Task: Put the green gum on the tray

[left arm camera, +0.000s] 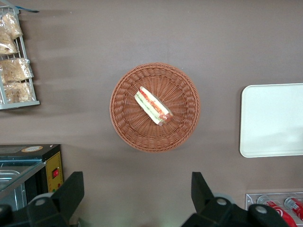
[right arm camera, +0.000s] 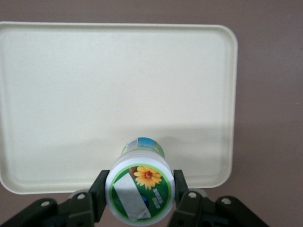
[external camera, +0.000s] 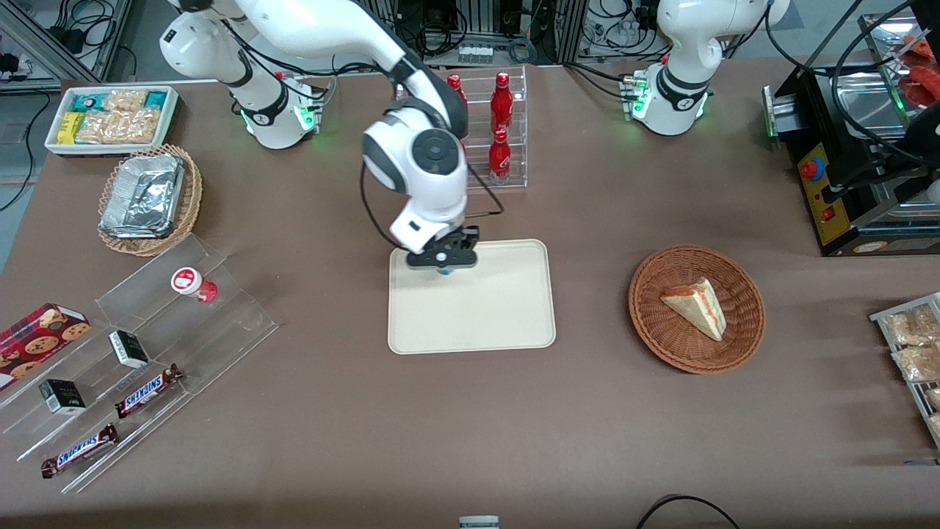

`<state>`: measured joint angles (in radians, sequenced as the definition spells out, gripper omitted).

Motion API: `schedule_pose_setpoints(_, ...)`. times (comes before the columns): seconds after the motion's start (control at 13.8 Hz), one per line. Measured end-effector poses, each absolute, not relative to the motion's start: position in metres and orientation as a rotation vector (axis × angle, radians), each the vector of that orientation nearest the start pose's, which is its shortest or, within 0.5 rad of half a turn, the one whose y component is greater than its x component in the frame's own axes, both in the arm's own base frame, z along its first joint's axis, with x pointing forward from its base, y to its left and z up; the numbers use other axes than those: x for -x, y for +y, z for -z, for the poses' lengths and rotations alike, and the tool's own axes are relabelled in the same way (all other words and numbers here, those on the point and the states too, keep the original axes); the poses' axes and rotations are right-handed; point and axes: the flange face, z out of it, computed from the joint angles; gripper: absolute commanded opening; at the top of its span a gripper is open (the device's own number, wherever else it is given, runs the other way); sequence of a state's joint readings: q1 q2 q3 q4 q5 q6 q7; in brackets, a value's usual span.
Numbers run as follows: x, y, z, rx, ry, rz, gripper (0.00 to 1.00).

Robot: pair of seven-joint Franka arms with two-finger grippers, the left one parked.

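The green gum [right arm camera: 140, 188] is a small white bottle with a green-and-white lid that carries a yellow flower. My right gripper [right arm camera: 140, 194] is shut on its sides, one black finger [right arm camera: 100, 194] against each flank. The bottle hangs well above the cream tray [right arm camera: 94, 94], over the tray's rim nearest the working arm's base. In the front view the gripper [external camera: 443, 263] hovers at the tray's [external camera: 485, 308] edge farthest from the camera, and only a bit of teal label shows under it as the green gum [external camera: 445, 270].
A red-lidded bottle [external camera: 192, 283] lies on a clear stepped stand [external camera: 147, 353] with Snickers bars toward the working arm's end. A wicker basket with a sandwich [external camera: 696, 308] sits toward the parked arm's end. A rack of red bottles [external camera: 501, 132] stands farther from the camera than the tray.
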<state>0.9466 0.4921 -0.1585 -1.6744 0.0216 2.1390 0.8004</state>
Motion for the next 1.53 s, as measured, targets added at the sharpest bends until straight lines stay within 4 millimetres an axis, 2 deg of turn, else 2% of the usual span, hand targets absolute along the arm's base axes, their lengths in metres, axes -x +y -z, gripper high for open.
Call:
schedule_pose_setpoints(0.29,-0.452,0.506,-0.294,3.193,-0.013,0.064,0.00)
schedule_pose_setpoints(0.65,-0.457,0.508,-0.249,3.196,-0.010,0.090,0.00)
schedule_pose_setpoints(0.95,-0.458,0.509,-0.242,3.186,-0.004,0.109,0.00)
schedule_pose_setpoints(1.02,-0.458,0.509,-0.241,3.186,-0.003,0.109,0.35)
schedule_pose_setpoints(1.09,-0.458,0.510,-0.240,3.187,-0.002,0.109,0.86)
schedule_pose_setpoints(1.16,-0.458,0.510,-0.239,3.188,0.000,0.108,0.99)
schedule_pose_setpoints(1.53,-0.467,0.510,-0.248,3.172,0.014,0.139,0.99)
